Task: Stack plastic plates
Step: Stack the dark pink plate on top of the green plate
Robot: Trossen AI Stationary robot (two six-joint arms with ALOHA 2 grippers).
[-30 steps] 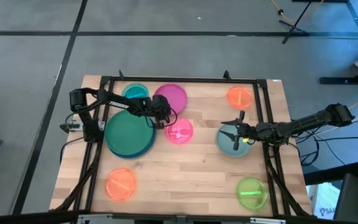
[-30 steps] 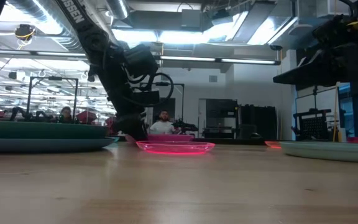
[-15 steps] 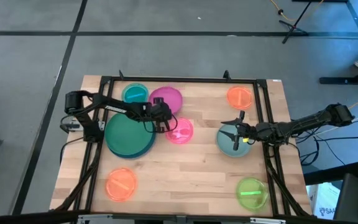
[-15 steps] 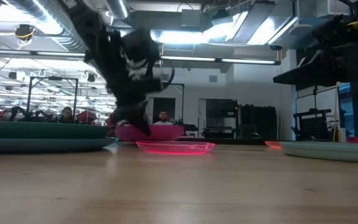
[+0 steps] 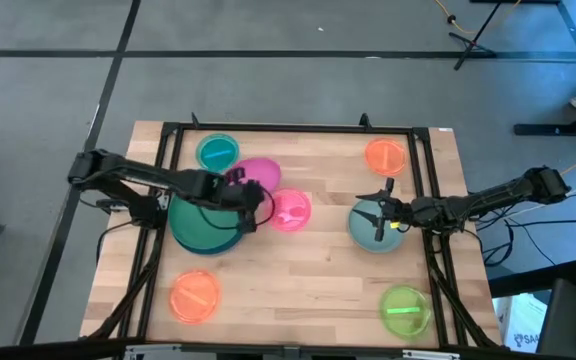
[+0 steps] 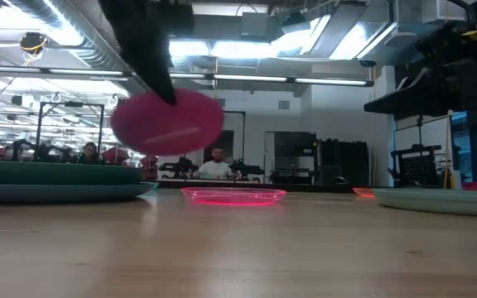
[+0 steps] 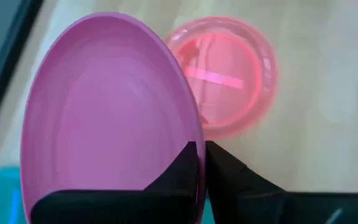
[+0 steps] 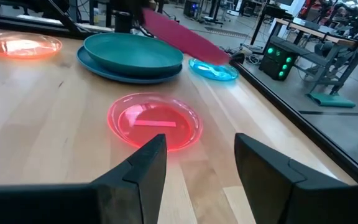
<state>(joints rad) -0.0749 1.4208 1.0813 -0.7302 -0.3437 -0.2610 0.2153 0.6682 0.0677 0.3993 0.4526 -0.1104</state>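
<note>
The left gripper [image 5: 253, 203] pinches the rim of the magenta plate [image 5: 256, 177], holding it tilted in the air beside the big teal plate [image 5: 203, 218] at nine o'clock of the pink plate [image 5: 290, 209]. At three o'clock, the right gripper [image 5: 380, 213] hangs with fingers spread over the grey-blue plate [image 5: 364, 232].

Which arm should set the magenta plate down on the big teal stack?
Left. The left claw is shut on the magenta plate's rim, holding it tilted in the air right beside the large teal plate. The right claw sits open over the grey-blue plate, across the table.
</note>
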